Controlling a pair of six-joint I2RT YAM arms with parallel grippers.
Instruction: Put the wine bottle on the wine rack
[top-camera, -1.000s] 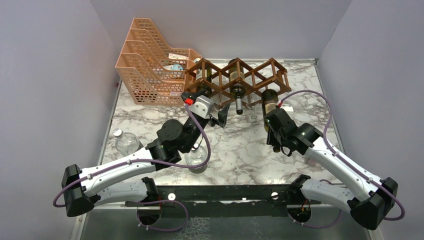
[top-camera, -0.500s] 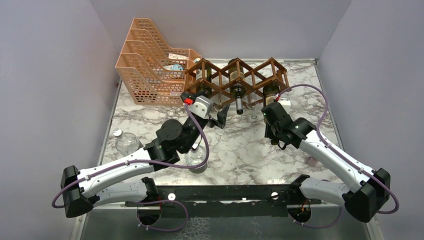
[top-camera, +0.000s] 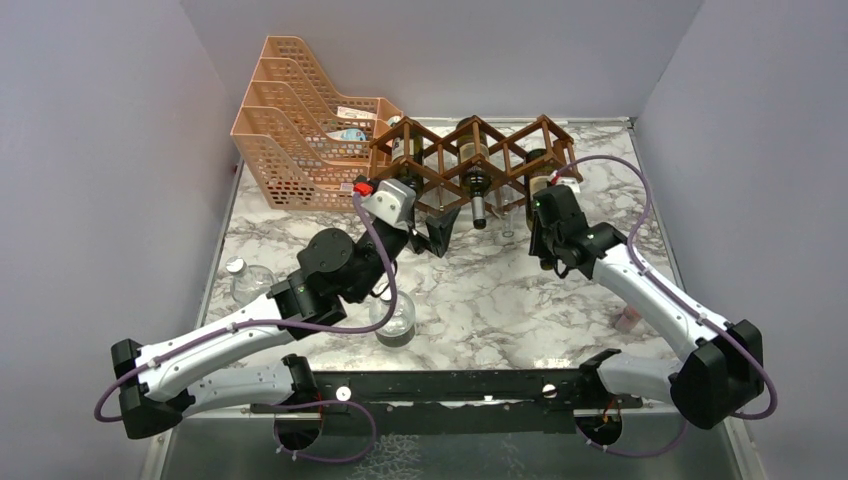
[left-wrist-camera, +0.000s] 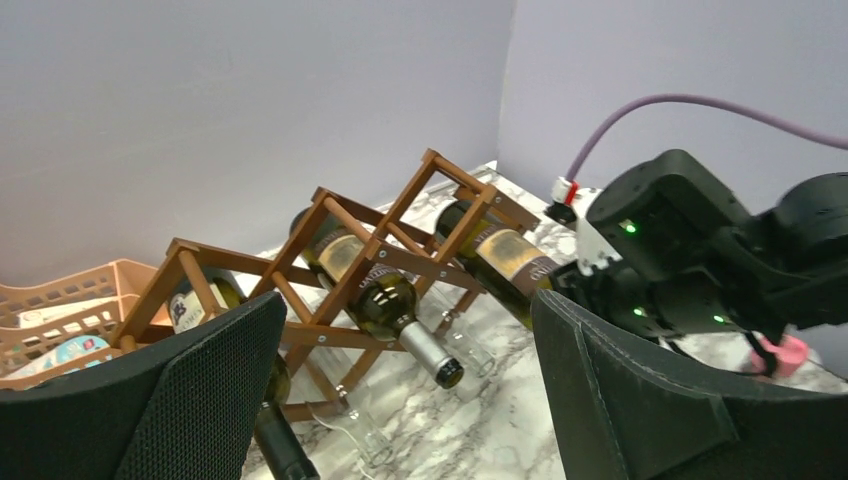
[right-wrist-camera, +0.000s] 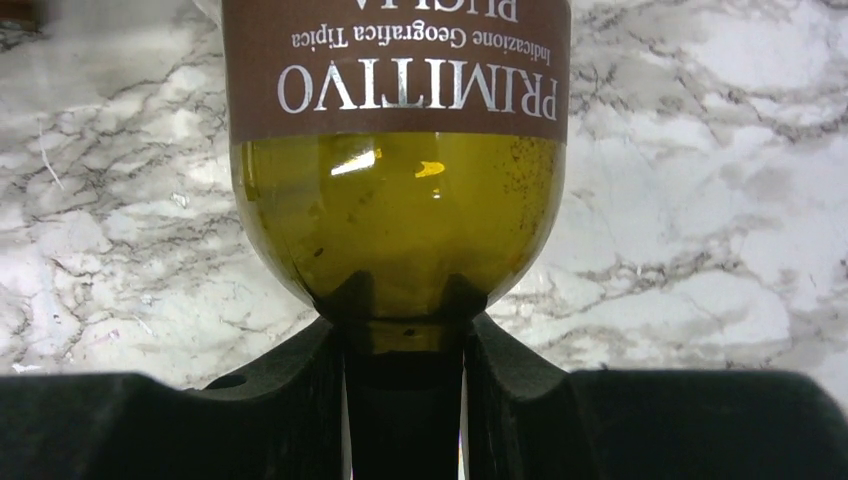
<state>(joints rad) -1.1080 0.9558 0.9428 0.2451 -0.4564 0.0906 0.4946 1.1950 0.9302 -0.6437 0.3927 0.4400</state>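
Top: right tool (top-camera: 543, 216) clamped on the neck of the green glass wine bottle (top-camera: 541, 184), whose body sits in the right-end opening of the reddish-brown wooden lattice wine rack (top-camera: 480, 150) on the marble worktop (top-camera: 480, 290). Left tool (top-camera: 438, 228) is wide open and empty, just in front of the rack.
Left wrist: bottle lies tilted through the end diamond.
Right wrist: fingers (right-wrist-camera: 300, 385) pinch the neck under the shoulder.

Plain lilac-grey walls (top-camera: 440, 50) rise behind the counter (top-camera: 480, 290) and at both its sides; the counter is white-and-grey marble, evenly lit.
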